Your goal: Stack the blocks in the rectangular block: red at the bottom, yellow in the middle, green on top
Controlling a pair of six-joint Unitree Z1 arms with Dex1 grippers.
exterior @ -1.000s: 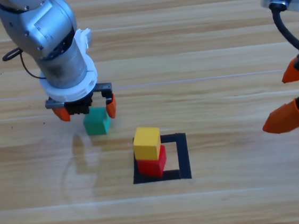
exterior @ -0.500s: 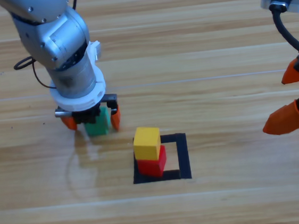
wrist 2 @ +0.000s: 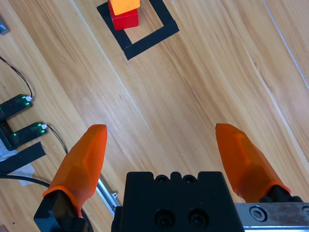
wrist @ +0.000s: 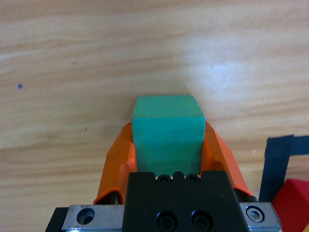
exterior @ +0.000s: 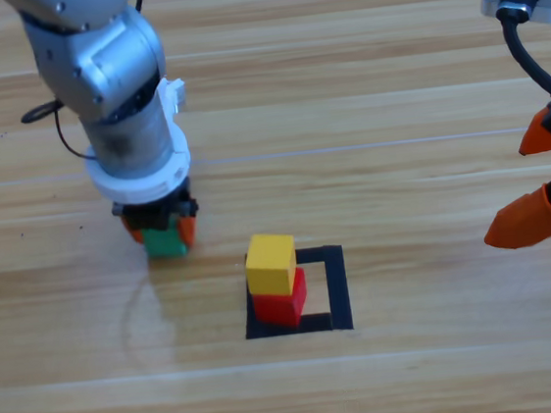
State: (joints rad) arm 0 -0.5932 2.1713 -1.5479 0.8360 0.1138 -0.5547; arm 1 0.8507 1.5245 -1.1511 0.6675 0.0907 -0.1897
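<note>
The left gripper [exterior: 164, 233] stood low over the bench [exterior: 393, 105], its jaws closed against two opposite sides of the green cube [exterior: 166, 243]. In the left wrist view the cube [wrist: 167, 128] sat deep between the orange jaws, close up to the black body, and seemed level. It lay to the left of the tape frame [exterior: 336, 289] and a little farther back, near it but clear of it. Whether it had left the wood could not be told.

Inside the frame the red cube [exterior: 284, 302] sat toward the left side, with the yellow cube [exterior: 271, 263] on top of it. The yellow one looked turned a little and nudged off the red one's edges, so the landing face for green was not square to the base.

The main risk was at the placement. Coming across too low, the green cube or a jaw tip could clip the yellow cube and topple the pair. Set down off centre, or let go before it rested flat, green could slide off and drag yellow with it. Wide-opening jaws might also brush the stack on release.

The right gripper [exterior: 539, 179] waited at the right edge, jaws spread wide and empty.
</note>
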